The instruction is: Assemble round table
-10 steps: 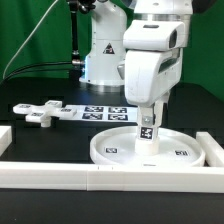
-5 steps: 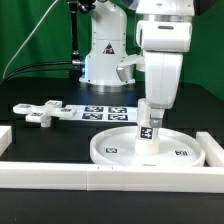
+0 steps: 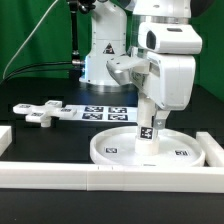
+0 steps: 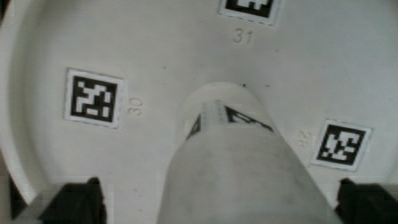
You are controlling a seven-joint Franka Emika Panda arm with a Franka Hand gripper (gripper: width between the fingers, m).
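Black table [image 3: 45, 140] bears white disc [image 3: 112, 150]; green curtain [image 3: 25, 40] behind.

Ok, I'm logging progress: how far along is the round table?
Done: the leg stands upright at the middle of the round disc. In hand: nothing; the open gripper sits around the leg's top; whether the leg is fully seated cannot be told. Left: the cross-shaped piece lies loose, apart from the disc.

Looking down the short cylindrical leg [image 4: 235, 160], which rises toward me from the large round disc [image 4: 151, 40], its own tag half in view. My jaws are spread either side, dark fingertips [image 4: 79, 203] clear of it, white disc between. Three square tags [image 4: 95, 97] lie around it, one by a printed 31 [image 4: 246, 36].
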